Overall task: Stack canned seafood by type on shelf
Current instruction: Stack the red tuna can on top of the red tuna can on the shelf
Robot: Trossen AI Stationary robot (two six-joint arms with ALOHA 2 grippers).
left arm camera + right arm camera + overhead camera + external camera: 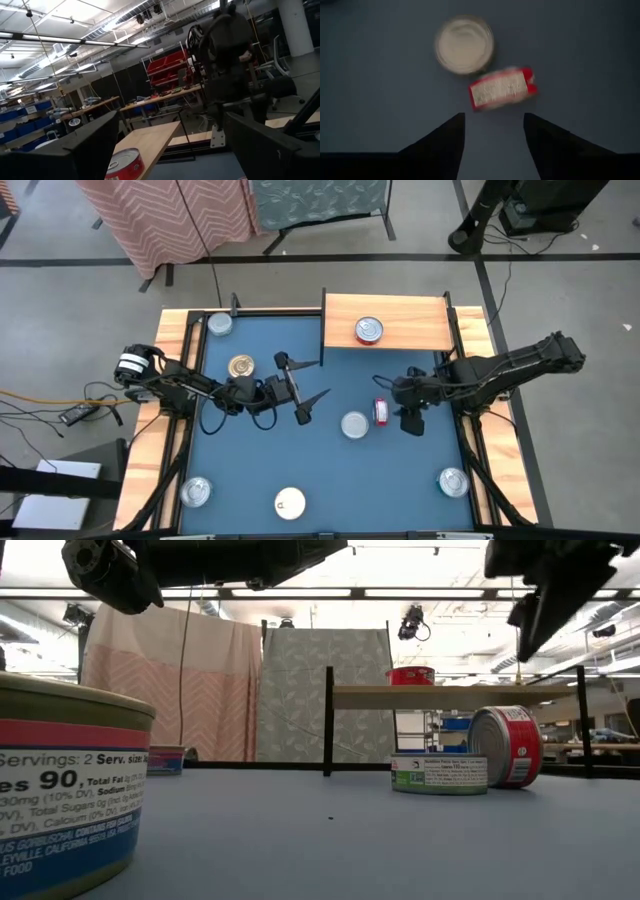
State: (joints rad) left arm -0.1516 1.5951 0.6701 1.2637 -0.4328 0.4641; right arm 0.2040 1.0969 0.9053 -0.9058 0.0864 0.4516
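Counting from above, only one red-labelled tin (369, 330) sits on the shelf (420, 322); the rest lie scattered on the blue counter (330, 470); the right pincer (410, 420) hangs open and empty beside a tipped red tin (381, 412); the left pincer (300, 395) gapes empty mid-counter; most stacking remains.

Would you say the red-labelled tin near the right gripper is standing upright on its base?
No, the red-labelled tin lies tipped on its side on the blue table, its round lid facing sideways, right beside an upright green-labelled tin.
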